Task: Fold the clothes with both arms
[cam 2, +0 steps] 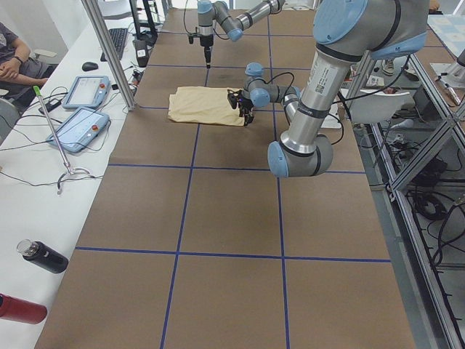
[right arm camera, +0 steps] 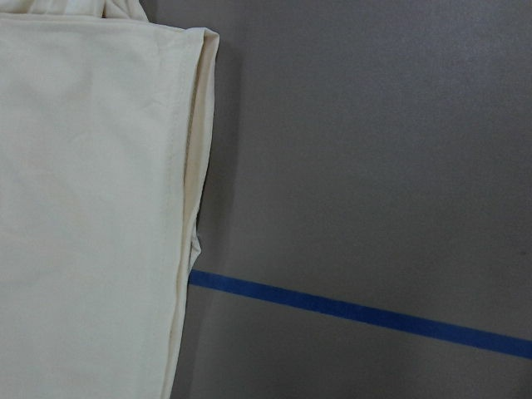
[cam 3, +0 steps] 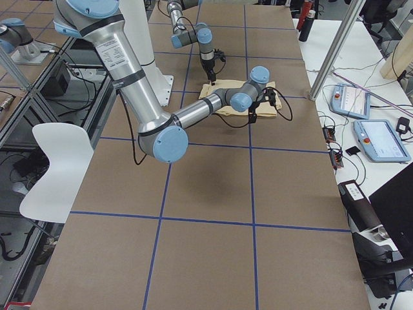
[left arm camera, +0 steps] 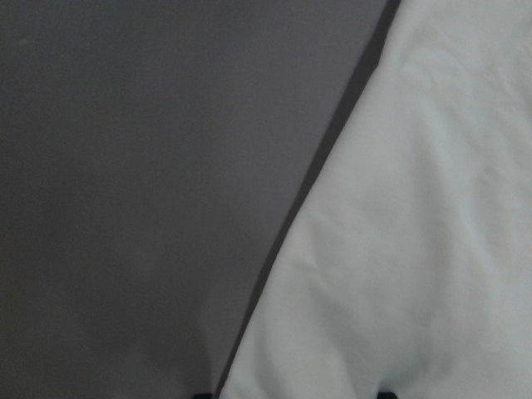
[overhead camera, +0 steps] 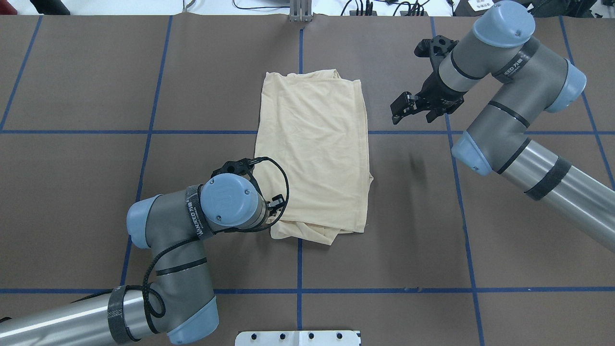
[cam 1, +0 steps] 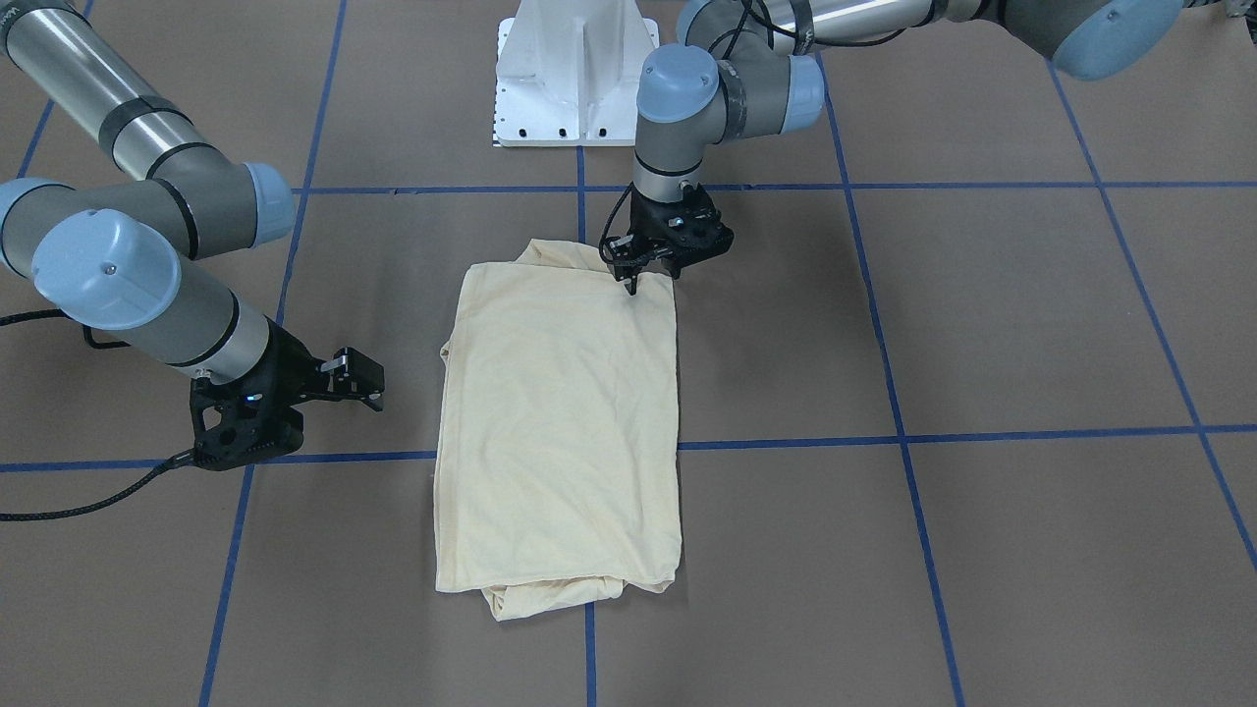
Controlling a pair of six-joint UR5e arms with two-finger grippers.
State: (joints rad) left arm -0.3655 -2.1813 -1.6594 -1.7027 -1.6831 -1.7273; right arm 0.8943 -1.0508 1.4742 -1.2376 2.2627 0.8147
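Observation:
The clothes are one pale cream shirt (cam 1: 560, 412), folded into a long rectangle at mid-table (overhead camera: 314, 149), with no print showing. My left gripper (cam 1: 650, 277) points straight down at the shirt's corner nearest the robot and stands open. The left wrist view shows the cloth (left arm camera: 416, 208) close up, its edge running between two spread fingertips. In the overhead view the left wrist (overhead camera: 230, 202) hides that gripper. My right gripper (overhead camera: 412, 115) hovers open and empty over bare table beside the shirt's right side (cam 1: 378, 386). The right wrist view shows the shirt's layered edge (right arm camera: 83, 208).
The white base pedestal (cam 1: 574, 74) stands behind the shirt on the robot's side. Blue tape lines (right arm camera: 357, 307) cross the brown table. Past the far edge are pendants (cam 2: 87, 91), a metal post (cam 2: 109, 51), bottles (cam 2: 43, 256) and a seated person (cam 2: 11, 58).

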